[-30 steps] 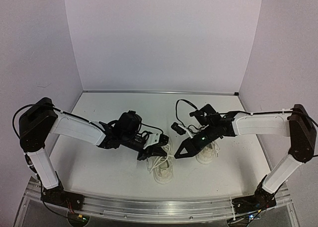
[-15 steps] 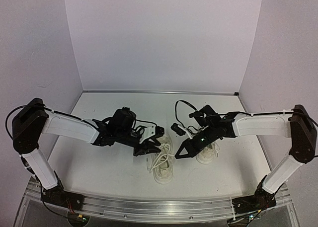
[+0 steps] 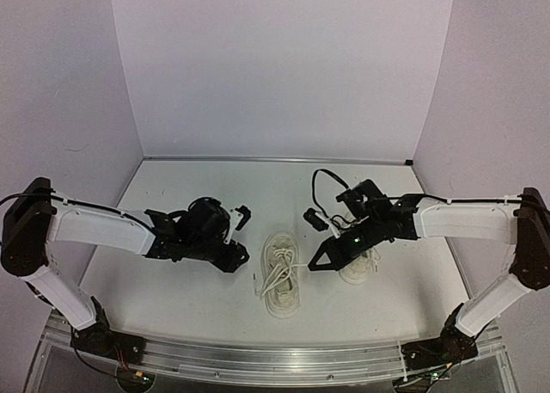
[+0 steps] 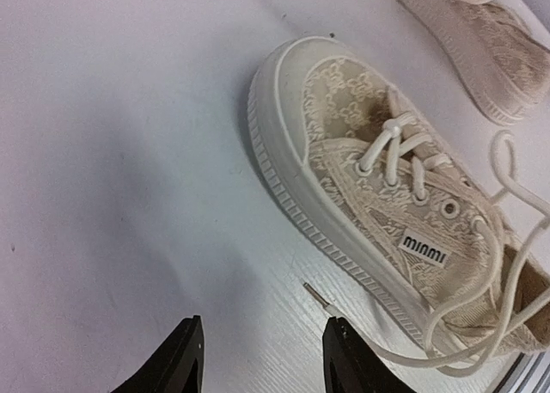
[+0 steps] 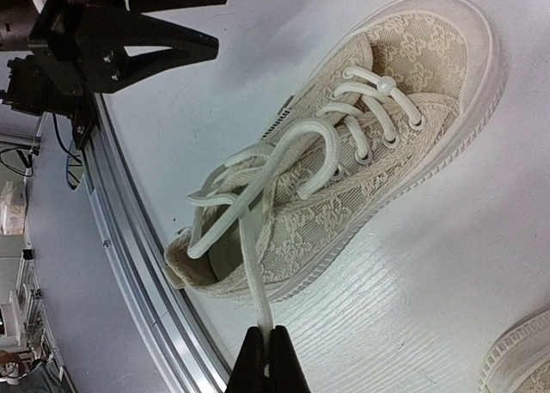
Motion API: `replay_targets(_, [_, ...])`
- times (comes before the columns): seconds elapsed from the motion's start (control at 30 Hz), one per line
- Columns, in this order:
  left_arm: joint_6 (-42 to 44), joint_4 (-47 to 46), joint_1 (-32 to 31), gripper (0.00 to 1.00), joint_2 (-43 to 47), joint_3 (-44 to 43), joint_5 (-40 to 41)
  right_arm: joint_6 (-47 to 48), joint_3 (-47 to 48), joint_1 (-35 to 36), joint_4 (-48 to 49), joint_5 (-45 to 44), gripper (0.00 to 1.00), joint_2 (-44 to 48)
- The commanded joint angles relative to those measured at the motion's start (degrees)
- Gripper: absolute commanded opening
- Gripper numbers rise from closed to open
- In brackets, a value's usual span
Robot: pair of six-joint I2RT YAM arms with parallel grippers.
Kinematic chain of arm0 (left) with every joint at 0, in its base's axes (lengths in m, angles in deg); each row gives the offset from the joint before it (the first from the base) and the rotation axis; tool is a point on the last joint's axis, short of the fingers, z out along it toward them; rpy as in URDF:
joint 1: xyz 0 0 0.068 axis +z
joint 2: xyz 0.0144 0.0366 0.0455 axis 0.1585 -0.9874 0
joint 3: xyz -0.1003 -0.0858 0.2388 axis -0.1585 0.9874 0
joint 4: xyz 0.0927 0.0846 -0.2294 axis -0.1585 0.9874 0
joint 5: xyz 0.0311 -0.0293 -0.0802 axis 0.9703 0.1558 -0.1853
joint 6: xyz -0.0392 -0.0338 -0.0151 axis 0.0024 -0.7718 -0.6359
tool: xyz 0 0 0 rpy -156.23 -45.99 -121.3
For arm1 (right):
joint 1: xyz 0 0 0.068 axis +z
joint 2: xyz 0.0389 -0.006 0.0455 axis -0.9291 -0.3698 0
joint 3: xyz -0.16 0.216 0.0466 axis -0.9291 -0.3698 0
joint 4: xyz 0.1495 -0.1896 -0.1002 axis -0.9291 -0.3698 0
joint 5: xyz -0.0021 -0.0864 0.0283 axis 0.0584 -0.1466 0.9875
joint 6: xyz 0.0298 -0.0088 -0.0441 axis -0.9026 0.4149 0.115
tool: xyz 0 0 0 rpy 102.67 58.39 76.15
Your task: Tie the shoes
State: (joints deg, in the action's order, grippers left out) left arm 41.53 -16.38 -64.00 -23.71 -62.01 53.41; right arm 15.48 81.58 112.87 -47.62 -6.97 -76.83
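Note:
The near shoe (image 3: 282, 283) is a cream lace-patterned sneaker with loose white laces, lying in the middle of the table. It also shows in the left wrist view (image 4: 378, 178) and the right wrist view (image 5: 361, 152). My right gripper (image 3: 314, 265) is shut on one lace (image 5: 258, 298), pulled out sideways from the shoe's opening (image 5: 266, 363). My left gripper (image 3: 241, 236) is open and empty, to the left of this shoe (image 4: 262, 363). A free lace end (image 4: 316, 297) lies on the table just ahead of its right finger. The second shoe (image 3: 359, 268) sits partly under my right arm.
The second shoe also shows at the top right of the left wrist view (image 4: 481, 40) and the bottom right corner of the right wrist view (image 5: 520, 359). The metal rail of the table's near edge (image 5: 129, 230) runs close behind the near shoe's heel. White walls enclose the table.
My left gripper has drawn back to the left, off the near shoe's laces, and stands open. My right gripper has held the lace and hardly moved.

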Motion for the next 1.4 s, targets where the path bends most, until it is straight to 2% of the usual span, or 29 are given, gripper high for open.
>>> replay_targets(0.0, [-16.9,15.0,-4.0,0.48,-4.0,-8.9,11.6,-0.3,-0.3,0.2,0.4,-1.6,0.0,1.3])
replay_targets(0.2, [-25.0,17.1,-8.3,0.47,-8.6,-12.8,11.3,-0.2,-0.4,0.3,0.5,-1.8,0.0,1.4])
replay_targets(0.6, [-30.7,23.3,-13.5,0.4,-19.5,-20.7,13.7,-0.1,-0.9,0.2,0.7,-2.2,0.0,1.9])
replay_targets(0.8, [-33.4,25.1,-13.5,0.29,-22.4,-21.5,14.4,-0.2,-0.9,0.2,0.6,-2.5,0.0,2.3])
replay_targets(0.97, [-36.2,26.9,-13.4,0.19,-23.3,-21.0,14.6,-0.3,-1.1,0.2,0.6,-2.7,0.0,2.3])
replay_targets(1.13, [-37.5,27.6,-11.9,0.01,-23.1,-20.1,15.5,-1.3,-1.7,0.2,0.5,-4.1,0.0,3.2])
replay_targets(1.37, [-34.7,27.0,-6.4,0.0,-13.1,-15.1,23.2,-5.8,-5.3,-2.8,1.5,-8.1,0.0,6.5])
